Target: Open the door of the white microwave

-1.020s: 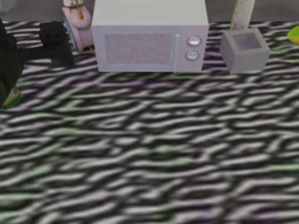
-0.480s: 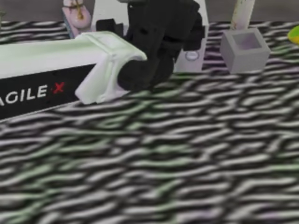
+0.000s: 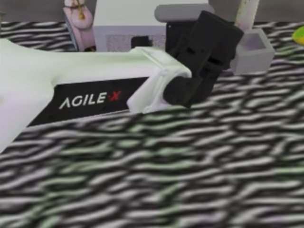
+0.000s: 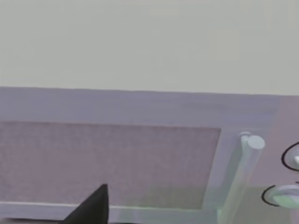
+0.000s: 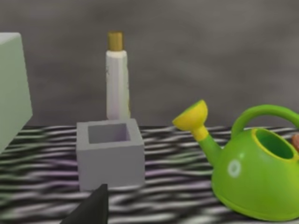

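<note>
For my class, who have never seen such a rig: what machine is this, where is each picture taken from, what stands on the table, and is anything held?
These are rendered pictures of two AgileX robot arms at a table. The top view looks down from above: the left arm reaches across to the white microwave, hiding most of its front. The left wrist camera, riding on that arm, sees the door close up, shut, with its bar handle and two knobs beside it. The right wrist camera shows a grey open cube, a tall bottle and a green watering can on the striped cloth. Nothing appears to be held.
</note>
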Available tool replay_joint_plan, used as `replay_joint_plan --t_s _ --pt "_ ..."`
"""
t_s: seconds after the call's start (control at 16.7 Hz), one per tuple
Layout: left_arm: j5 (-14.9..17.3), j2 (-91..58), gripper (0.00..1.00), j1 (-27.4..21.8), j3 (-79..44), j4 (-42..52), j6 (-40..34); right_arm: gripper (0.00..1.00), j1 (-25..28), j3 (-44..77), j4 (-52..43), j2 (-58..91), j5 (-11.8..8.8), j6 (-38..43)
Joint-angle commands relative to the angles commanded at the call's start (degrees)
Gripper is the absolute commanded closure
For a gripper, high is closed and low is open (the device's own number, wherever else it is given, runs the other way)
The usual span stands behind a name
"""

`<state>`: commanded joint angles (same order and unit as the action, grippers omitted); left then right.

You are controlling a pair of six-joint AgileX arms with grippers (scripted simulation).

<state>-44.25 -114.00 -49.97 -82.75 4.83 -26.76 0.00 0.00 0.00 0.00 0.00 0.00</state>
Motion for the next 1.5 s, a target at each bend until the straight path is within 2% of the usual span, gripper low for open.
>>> replay_joint_plan --t_s 0.24,0.66,0.9,1.5 --pt "0.59 -0.87 0.0 0.71 -0.74 -0.57 0.58 0.0 0.0 0.0 0.0 0.0 0.0 0.0" --pt "5.63 -12.37 0.0 6.59 -10.38 -5.3 5.06 0.0 0.0 0.0 0.0 0.0 0.0 0.0" --pt "5.71 -12.49 0.0 6.68 -10.49 -5.36 5.12 0.0 0.0 0.0 0.0 0.0 0.0 0.0" --pt "5.71 -12.49 0.75 6.68 -10.49 -5.36 5.12 0.0 0.0 0.0 0.0 0.0 0.0 0.0"
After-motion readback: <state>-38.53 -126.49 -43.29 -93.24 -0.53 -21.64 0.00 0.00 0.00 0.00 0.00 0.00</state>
